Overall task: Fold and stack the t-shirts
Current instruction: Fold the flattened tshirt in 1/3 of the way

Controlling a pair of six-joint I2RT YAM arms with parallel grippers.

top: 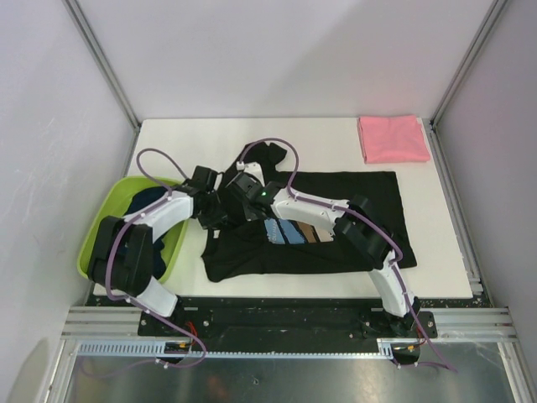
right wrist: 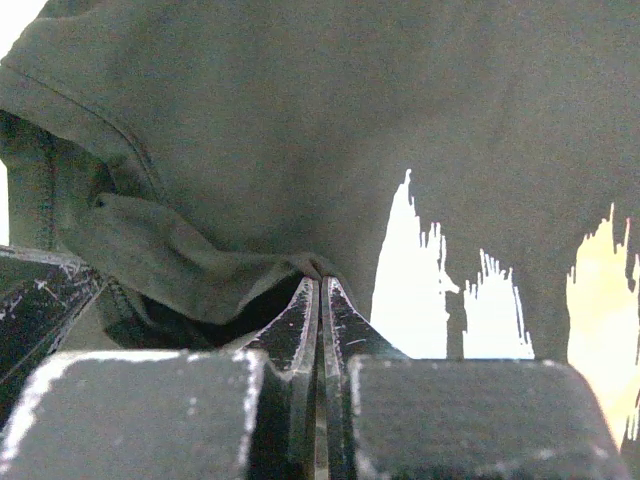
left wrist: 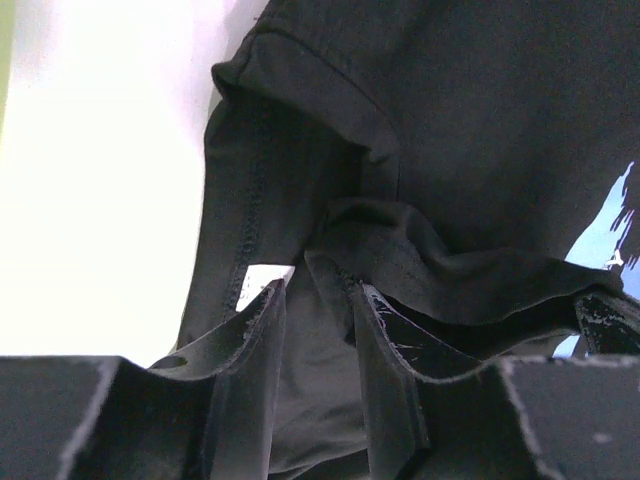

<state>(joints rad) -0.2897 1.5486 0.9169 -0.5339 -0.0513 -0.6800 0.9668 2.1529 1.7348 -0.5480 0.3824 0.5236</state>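
Observation:
A black t-shirt point(top: 352, 189) with a blue, brown and white print point(top: 289, 231) lies spread on the white table point(top: 193, 143). Both grippers meet at its left side. My left gripper point(top: 220, 214) point(left wrist: 318, 290) is closing over the black t-shirt near a white tag, its jaws part way apart with nothing held between them yet. My right gripper point(top: 242, 191) point(right wrist: 322, 280) is shut, pinching a ridge of the black t-shirt point(right wrist: 300, 120) at its tips, beside the print point(right wrist: 410, 290). A folded pink t-shirt point(top: 393, 138) lies at the back right. Dark navy t-shirts point(top: 149, 199) sit in the basin.
The lime-green basin point(top: 96, 227) stands at the table's left edge, under the left arm. Grey walls and metal posts close in the table on three sides. The other arm's finger point(right wrist: 35, 300) shows at the left of the right wrist view.

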